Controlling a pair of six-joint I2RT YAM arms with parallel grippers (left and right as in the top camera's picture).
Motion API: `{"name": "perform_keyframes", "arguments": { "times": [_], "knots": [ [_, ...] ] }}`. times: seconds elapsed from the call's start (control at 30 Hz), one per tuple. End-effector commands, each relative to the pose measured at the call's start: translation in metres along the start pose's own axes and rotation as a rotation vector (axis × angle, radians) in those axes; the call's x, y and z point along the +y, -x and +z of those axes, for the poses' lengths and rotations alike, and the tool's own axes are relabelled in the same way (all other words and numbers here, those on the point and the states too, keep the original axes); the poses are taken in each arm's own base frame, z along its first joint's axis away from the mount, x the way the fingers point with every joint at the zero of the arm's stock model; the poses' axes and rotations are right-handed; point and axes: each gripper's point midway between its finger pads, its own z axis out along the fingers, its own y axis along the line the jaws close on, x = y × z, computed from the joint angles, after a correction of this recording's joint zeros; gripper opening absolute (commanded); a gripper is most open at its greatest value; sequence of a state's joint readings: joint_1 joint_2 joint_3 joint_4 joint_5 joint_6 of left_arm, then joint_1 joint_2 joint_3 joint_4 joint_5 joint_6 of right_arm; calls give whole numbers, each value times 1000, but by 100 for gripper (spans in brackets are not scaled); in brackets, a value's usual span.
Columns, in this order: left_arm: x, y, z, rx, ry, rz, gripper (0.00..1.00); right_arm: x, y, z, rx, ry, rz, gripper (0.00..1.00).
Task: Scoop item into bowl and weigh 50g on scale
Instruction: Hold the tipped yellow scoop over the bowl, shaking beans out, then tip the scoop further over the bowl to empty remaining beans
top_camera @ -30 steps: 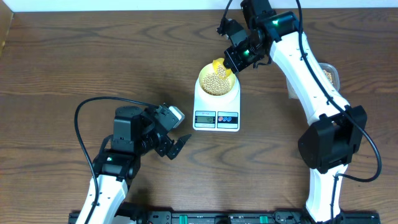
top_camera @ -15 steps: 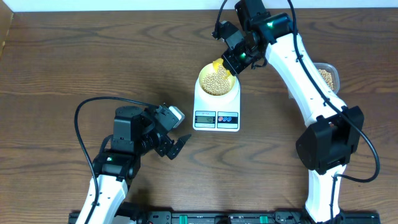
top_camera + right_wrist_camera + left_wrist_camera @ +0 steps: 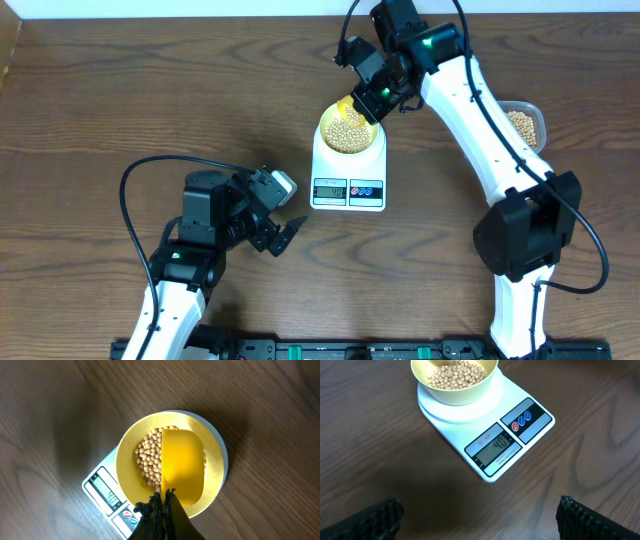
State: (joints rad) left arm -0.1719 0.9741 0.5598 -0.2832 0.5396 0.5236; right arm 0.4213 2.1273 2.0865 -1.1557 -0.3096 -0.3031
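Two arms in view. We see the right gripper (image 3: 162, 502) pinched on the handle end of a yellow scoop (image 3: 183, 466), with the jaws together on it. The scoop hangs over the bowl (image 3: 126, 460) and covers part of the beans (image 3: 146, 462). We can't tell whether it touches them. From overhead, the scoop sits at the bowl's far rim, tilted down into it. The bowl stands on the round platform of the scale (image 3: 457, 430), with beans heaped inside. The display (image 3: 496, 445) faces the left arm, and from the left wrist the digits look like 40 to us. The left gripper (image 3: 288, 236) has its jaws wide apart with nothing between them, near the scale's front-left corner and not touching it. Its fingers (image 3: 370, 520) show in the bottom corners of the left wrist view. A clear tub (image 3: 524, 122) with more beans sits toward the right side of the table (image 3: 100, 100), partly behind the right arm and well apart from the scale.
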Motion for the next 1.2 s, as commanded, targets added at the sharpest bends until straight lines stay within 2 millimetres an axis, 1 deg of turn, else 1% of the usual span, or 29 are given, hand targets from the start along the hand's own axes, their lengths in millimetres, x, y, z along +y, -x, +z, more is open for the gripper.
{"name": "perform_keyframes", "arguments": {
  "times": [0.0,0.13,0.27,0.47,0.7,0.87,1.03,1.17],
  "knots": [
    [4,5,-3,-10,19,4,99,3,11,-9,-45,17,-9,1],
    [4,5,-3,-10,19,4,99,-1,19,-11,-82,14,11,1],
    [4,5,-3,-10,19,4,99,1,20,-11,-89,33,22,1],
    [4,5,-3,-10,19,4,99,-7,19,-14,-95,32,49,1],
    [4,5,-3,-10,19,4,99,-8,19,-15,-98,39,59,1],
    [4,5,-3,-10,19,4,99,-2,21,-16,-110,81,79,1],
    [4,5,-3,-10,19,4,99,-3,21,-20,-128,132,120,1],
    [4,5,-3,-10,19,4,99,-11,20,-29,-156,189,168,1]
  ]
}}
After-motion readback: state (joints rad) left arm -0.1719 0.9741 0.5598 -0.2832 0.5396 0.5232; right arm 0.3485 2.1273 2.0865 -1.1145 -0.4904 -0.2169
